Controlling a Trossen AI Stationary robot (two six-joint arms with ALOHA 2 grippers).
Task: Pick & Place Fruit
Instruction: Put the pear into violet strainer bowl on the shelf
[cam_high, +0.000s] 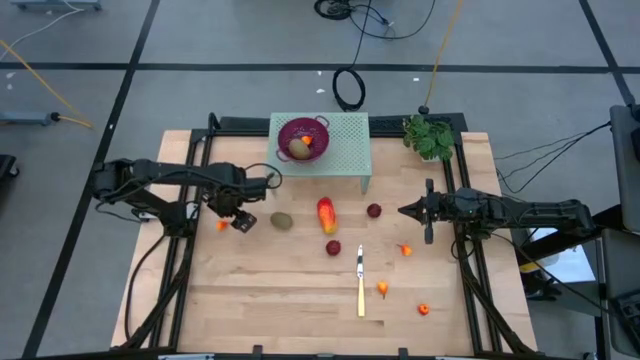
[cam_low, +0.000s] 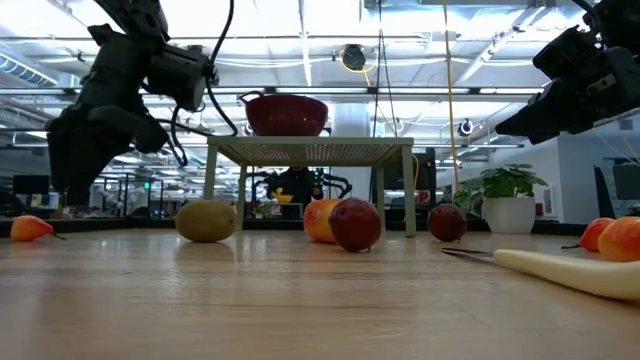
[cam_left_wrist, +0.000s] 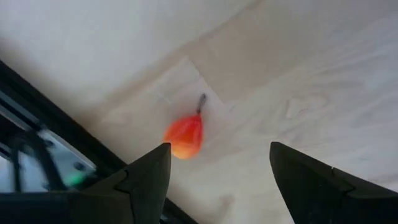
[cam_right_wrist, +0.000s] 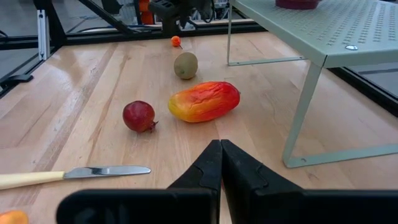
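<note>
So the left tool (cam_high: 232, 219) is hanging just above the worktop (cam_high: 300, 300) near its left edge, fingers (cam_left_wrist: 146, 180) spread apart with nothing between them, and a tiny orange piece (cam_left_wrist: 184, 136) with a little dark stem is sitting on the wood right under it, not touched. The right tool (cam_high: 405, 211) is over on the right side, fingers (cam_right_wrist: 211, 168) pressed together and empty, pointing in toward the middle. Fruit is scattered all over: a kiwi (cam_high: 283, 220) just beside the left tool, then the mango (cam_high: 327, 214) lying roughly in the centre, a dark red ball (cam_high: 373, 211) between the mango and the right tool, and a second ball (cam_high: 333, 248) a bit nearer the front, close to the knife (cam_high: 361, 281). The knife has a yellow handle and lies with its blade pointing toward the back. Three more orange bits are off to the right front, one (cam_high: 405, 250) near the knife's blade, one (cam_high: 382, 288) just beside the handle, and one (cam_high: 424, 310) farthest forward and well apart from the rest. At the back there's a pale green perforated shelf (cam_high: 345, 145) on legs, with a purple colander (cam_high: 303, 137) on top, and inside it I can see a brown-green oval (cam_high: 298, 148) plus something small and orange (cam_high: 308, 141), can't tell exactly what. A potted plant (cam_high: 430, 136) stands at the back right corner.
</note>
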